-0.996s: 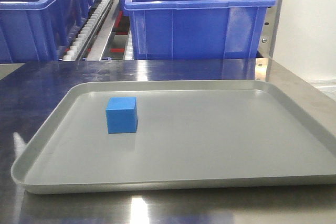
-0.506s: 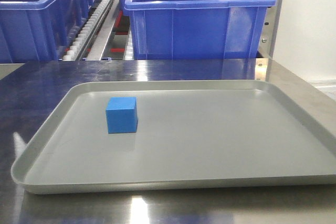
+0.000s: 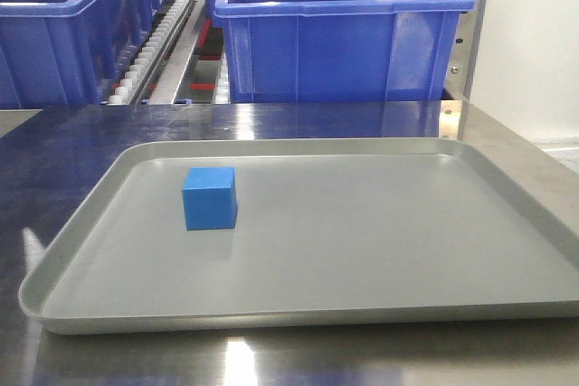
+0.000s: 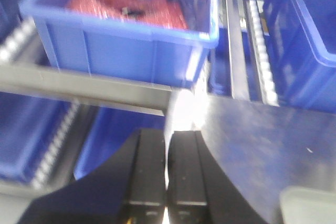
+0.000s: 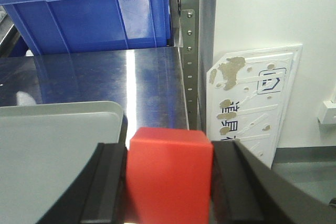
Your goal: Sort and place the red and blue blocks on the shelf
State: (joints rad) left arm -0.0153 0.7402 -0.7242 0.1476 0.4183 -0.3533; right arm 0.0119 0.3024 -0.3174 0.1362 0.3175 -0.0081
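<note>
My right claw (image 5: 169, 195) grips the red block (image 5: 169, 161), unshelved; my left claw (image 4: 167, 177) is pinched shut, empty. The blue block (image 3: 209, 197) sits at nine o'clock on the tray (image 3: 389, 241), so both are left for the shelf (image 3: 466, 33).

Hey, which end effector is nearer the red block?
Right. The right end effector is shut on the red block; the left end effector, shut and empty, points at the shelf, with no block in view.
</note>
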